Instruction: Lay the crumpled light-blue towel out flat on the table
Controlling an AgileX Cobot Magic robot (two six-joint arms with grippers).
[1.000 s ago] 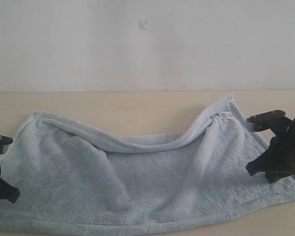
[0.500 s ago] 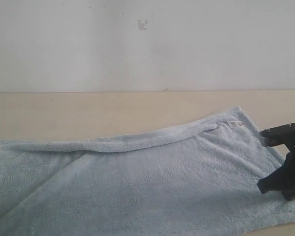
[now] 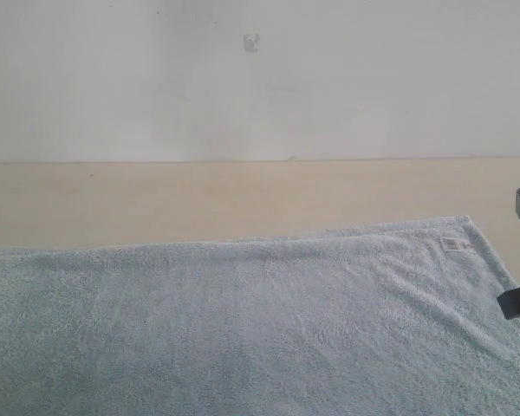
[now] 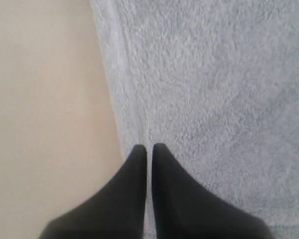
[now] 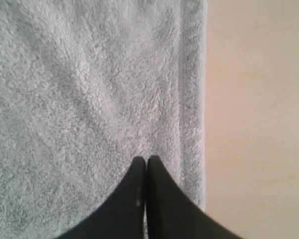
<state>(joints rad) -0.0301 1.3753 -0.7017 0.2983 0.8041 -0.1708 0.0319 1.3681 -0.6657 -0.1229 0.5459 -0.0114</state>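
The light-blue towel (image 3: 243,329) lies spread out and smooth across the near part of the beige table (image 3: 199,199). Its white tag (image 3: 451,244) sits near the far right corner. Only a dark part of my right gripper (image 3: 516,303) shows, at the towel's right edge. In the right wrist view the right gripper (image 5: 145,159) is shut, pinching the towel (image 5: 89,89) just inside its hem, and creases run to the tips. The left gripper (image 4: 148,147) is shut on the towel (image 4: 214,89) beside its hemmed edge. It is outside the exterior view.
Bare tabletop (image 3: 243,186) runs behind the towel up to a plain white wall (image 3: 243,78). Bare table also lies beyond the towel's side hems in the left wrist view (image 4: 45,99) and the right wrist view (image 5: 259,99).
The sagging, folded towel has been drawn taut and now lies flat. Both grippers moved outward and toward the camera; the left one has left the exterior view and the right is nearly out.
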